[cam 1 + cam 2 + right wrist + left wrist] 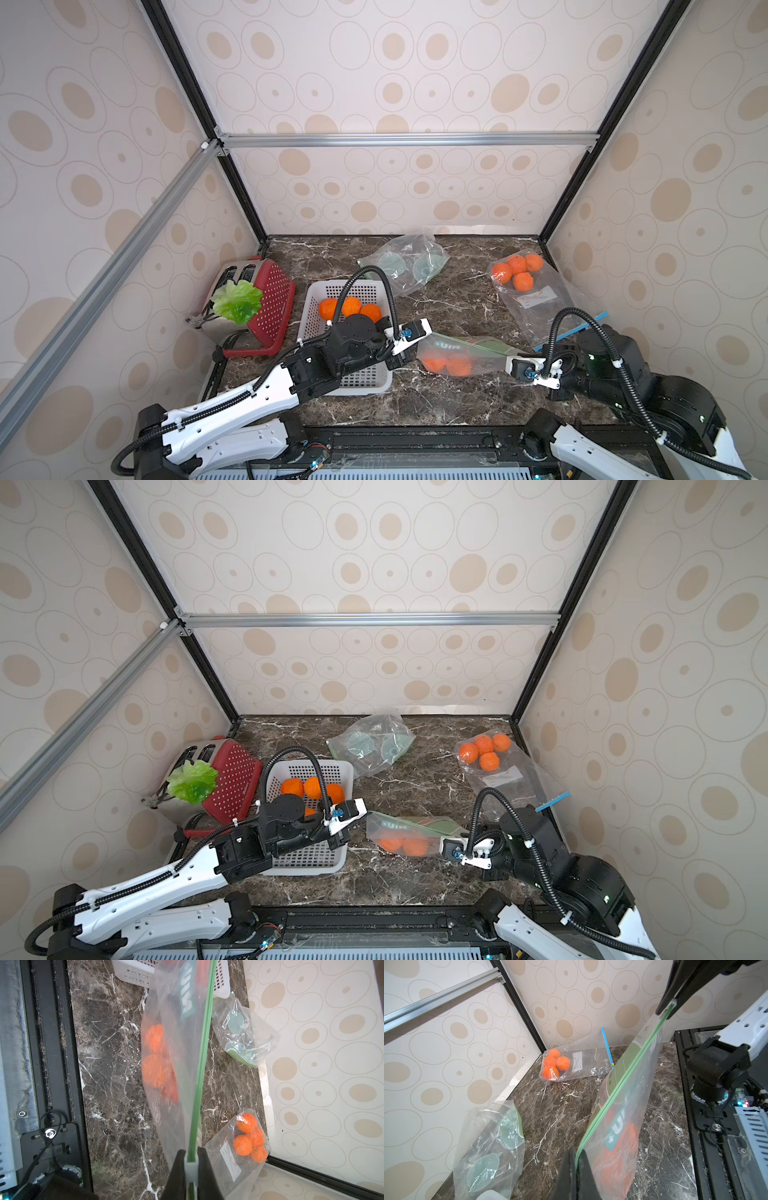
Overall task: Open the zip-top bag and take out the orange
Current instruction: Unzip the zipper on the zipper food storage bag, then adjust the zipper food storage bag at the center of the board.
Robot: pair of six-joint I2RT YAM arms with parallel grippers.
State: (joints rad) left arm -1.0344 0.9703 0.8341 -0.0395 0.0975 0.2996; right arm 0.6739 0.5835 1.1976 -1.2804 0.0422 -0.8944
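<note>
The zip-top bag with a green zip strip hangs stretched between my two grippers, above the marble table near its front. Oranges show blurred through its plastic, low in the bag. My left gripper is shut on the zip strip at the bag's left end. My right gripper is shut on the white slider at the right end. The green strip runs straight and closed from one gripper to the other.
A white basket holding loose oranges sits under my left arm. At the back right lies another bag of oranges with a blue zip. A crumpled clear bag lies at the back. A red toaster with lettuce on it stands left.
</note>
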